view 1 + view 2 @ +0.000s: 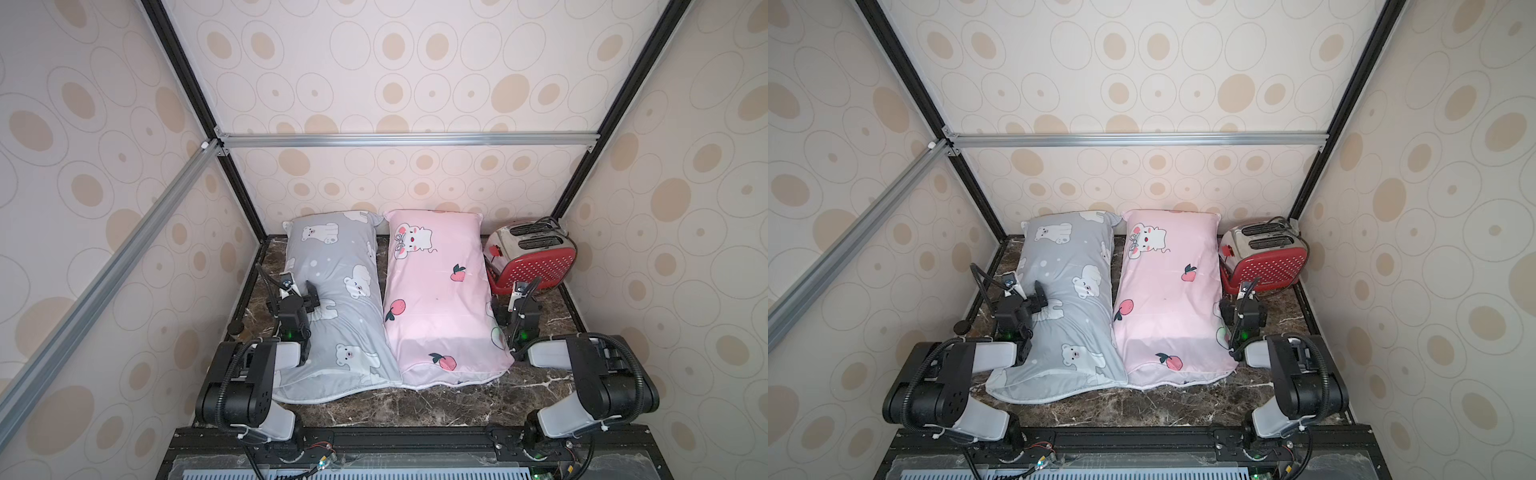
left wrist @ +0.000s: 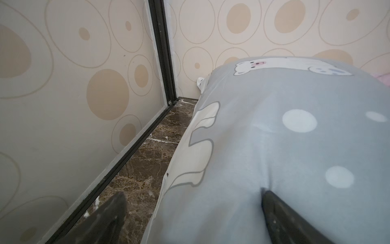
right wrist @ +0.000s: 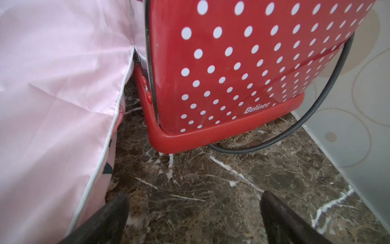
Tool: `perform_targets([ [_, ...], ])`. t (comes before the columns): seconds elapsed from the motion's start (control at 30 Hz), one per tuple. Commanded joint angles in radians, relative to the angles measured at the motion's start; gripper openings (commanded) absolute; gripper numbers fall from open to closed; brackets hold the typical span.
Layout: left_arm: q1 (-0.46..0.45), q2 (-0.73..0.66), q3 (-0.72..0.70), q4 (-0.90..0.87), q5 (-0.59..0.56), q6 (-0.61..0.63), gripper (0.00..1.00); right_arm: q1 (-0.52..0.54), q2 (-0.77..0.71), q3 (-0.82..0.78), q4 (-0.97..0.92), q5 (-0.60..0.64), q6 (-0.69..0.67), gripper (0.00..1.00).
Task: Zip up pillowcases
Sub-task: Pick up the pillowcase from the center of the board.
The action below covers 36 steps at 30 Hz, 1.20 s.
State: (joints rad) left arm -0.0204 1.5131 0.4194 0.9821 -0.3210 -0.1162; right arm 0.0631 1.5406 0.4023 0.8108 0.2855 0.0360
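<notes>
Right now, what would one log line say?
left gripper: open at grey pillowcase edge | right gripper: open over table, facing toaster

grey pillowcase (image 1: 332, 270): part of its left side is hidden behind the left arm (image 1: 291, 320) in both top views.
pink pillowcase (image 1: 436, 291): part of its right edge is hidden behind the right arm (image 1: 524, 320).
zips: too small or hidden to tell open from closed.
left gripper (image 2: 191, 196): fingers (image 2: 114, 211) blurred and cut off by the picture's edge.
right gripper (image 3: 193, 198): both fingers likewise blurred and cut off.
toaster (image 1: 536, 262): near lower corner hidden behind the right arm; upper part cut off in the right wrist view.
cord (image 3: 329, 88): both ends run out of sight.
</notes>
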Motion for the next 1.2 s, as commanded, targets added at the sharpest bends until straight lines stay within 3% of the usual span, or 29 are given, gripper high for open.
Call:
perform_targets([
  [0.0, 0.016, 0.025, -0.014, -0.105, -0.044, 0.029, 0.99, 0.007, -0.001, 0.009, 0.007, -0.016, -0.004, 1.00],
  [0.83, 0.019, 0.030, -0.001, -0.126, -0.044, 0.023, 0.99, 0.008, 0.004, 0.016, 0.000, -0.016, 0.000, 1.00],
  [0.9, 0.019, 0.020, -0.016, -0.096, -0.031, 0.032, 0.99, 0.008, 0.000, 0.013, 0.005, -0.016, -0.003, 1.00],
  [0.97, 0.013, -0.067, 0.006, -0.209, -0.016, 0.052, 0.99, 0.008, -0.011, -0.002, 0.036, -0.010, -0.010, 0.99],
  [1.0, -0.001, -0.138, 0.021, -0.311, -0.057, 0.046, 0.99, 0.009, -0.043, 0.021, -0.023, 0.006, -0.007, 0.99],
  [1.1, -0.059, -0.388, 0.034, -0.533, -0.202, 0.037, 0.99, 0.017, -0.191, 0.195, -0.543, -0.018, 0.068, 0.99],
  [1.17, -0.100, -0.530, 0.087, -0.758, -0.279, -0.013, 0.99, 0.055, -0.257, 0.251, -0.745, -0.034, 0.104, 0.99],
])
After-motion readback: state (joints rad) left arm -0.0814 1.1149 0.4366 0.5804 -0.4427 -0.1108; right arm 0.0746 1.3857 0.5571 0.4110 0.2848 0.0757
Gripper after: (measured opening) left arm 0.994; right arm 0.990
